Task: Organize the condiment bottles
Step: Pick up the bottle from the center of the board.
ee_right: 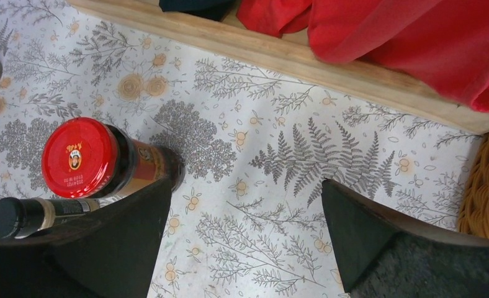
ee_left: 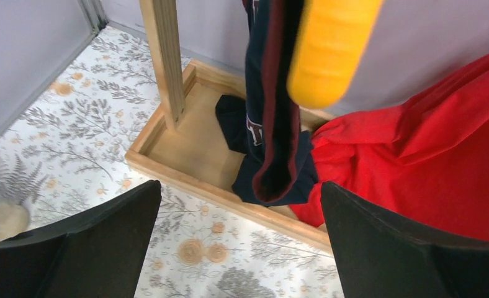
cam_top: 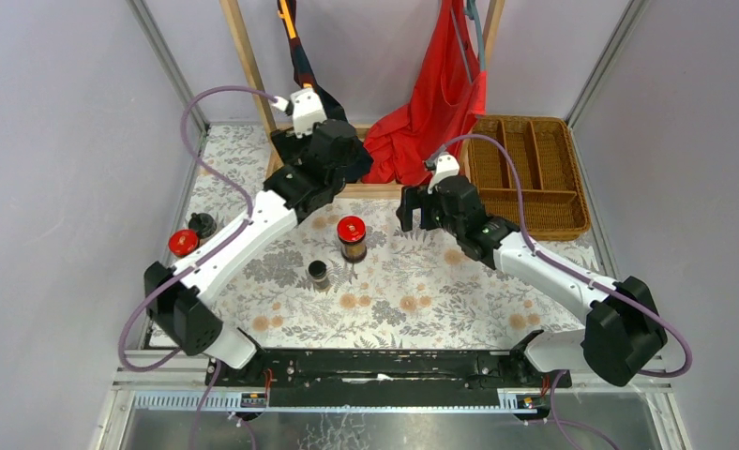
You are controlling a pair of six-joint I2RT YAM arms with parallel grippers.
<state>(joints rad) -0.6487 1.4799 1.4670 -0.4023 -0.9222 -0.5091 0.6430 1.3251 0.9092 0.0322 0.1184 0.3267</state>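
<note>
Black-capped bottle (ee_right: 25, 216) left of my right gripper (ee_right: 245, 242), partly hidden behind it. Wooden tray (ee_left: 180, 179) ahead of my left gripper (ee_left: 236, 248) holds red cloth (ee_left: 416, 155). Both jaws wide, empty.

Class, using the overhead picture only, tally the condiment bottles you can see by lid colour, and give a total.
Red-lidded jars: 2
Black-capped bottles: 2
Total visible from overhead: 4
</note>
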